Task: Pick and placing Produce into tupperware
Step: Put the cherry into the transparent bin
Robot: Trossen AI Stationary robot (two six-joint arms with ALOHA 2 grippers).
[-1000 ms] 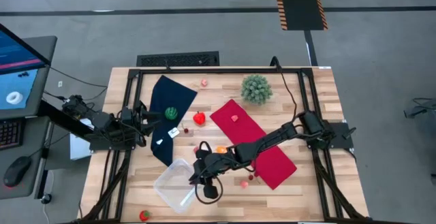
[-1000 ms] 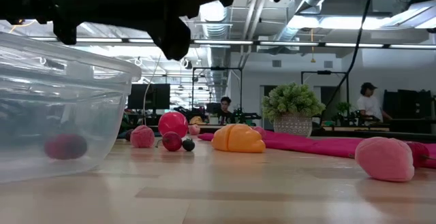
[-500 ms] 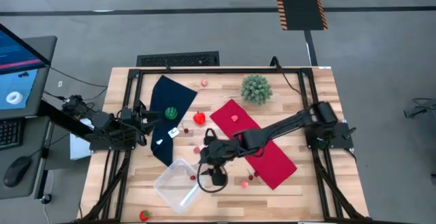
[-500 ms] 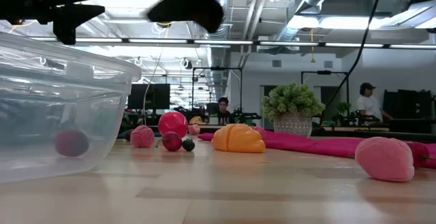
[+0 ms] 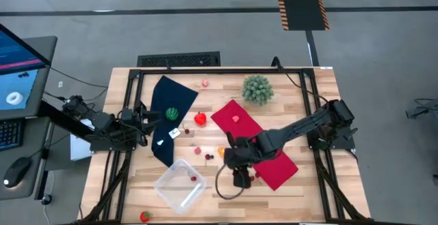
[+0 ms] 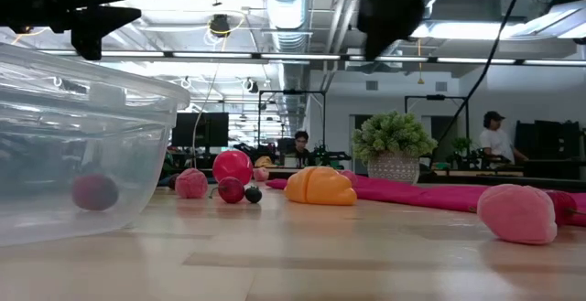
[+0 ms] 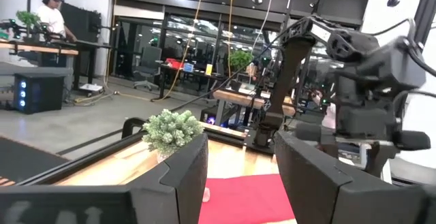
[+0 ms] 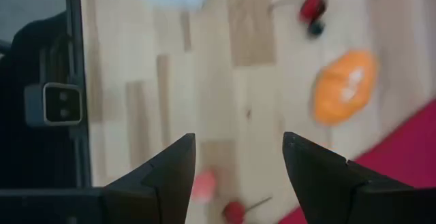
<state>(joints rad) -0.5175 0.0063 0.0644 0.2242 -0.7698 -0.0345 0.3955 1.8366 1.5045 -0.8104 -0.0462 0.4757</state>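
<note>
Lying inside the clear tupperware (image 5: 179, 186), near the front-left part of the wooden worktop (image 5: 301, 187), is one small dark red berry (image 5: 194, 178); the low view shows it on the box floor behind the see-through wall (image 6: 95, 192). The other produce is spread over the worktop. An orange piece (image 5: 221, 151) lies just beside the red cloth (image 5: 254, 143), and two small dark red pieces (image 5: 199, 150) lie between it and the dark blue cloth (image 5: 169, 115). A red tomato-like piece (image 5: 200, 119) sits between the two cloths. A small pink piece (image 5: 236, 118) rests on the red cloth, another pink one (image 5: 204, 83) lies near the back edge, and a strawberry (image 5: 145, 216) sits at the front edge, left of the tupperware. A green piece (image 5: 172, 113) lies on the dark blue cloth. The spiky green plant ball (image 5: 257, 88) stands near the back of the worktop.

The right gripper (image 5: 239, 178) hangs above the boards to the right of the tupperware, close to the front corner of the red cloth. In its wrist view the fingers (image 8: 170, 173) are spread wide with nothing between them, and bare wood, the orange piece and a cherry show beyond. The left gripper (image 5: 144, 116) waits at the left side over the dark blue cloth, its fingers (image 7: 184, 173) also spread apart and empty.
</note>
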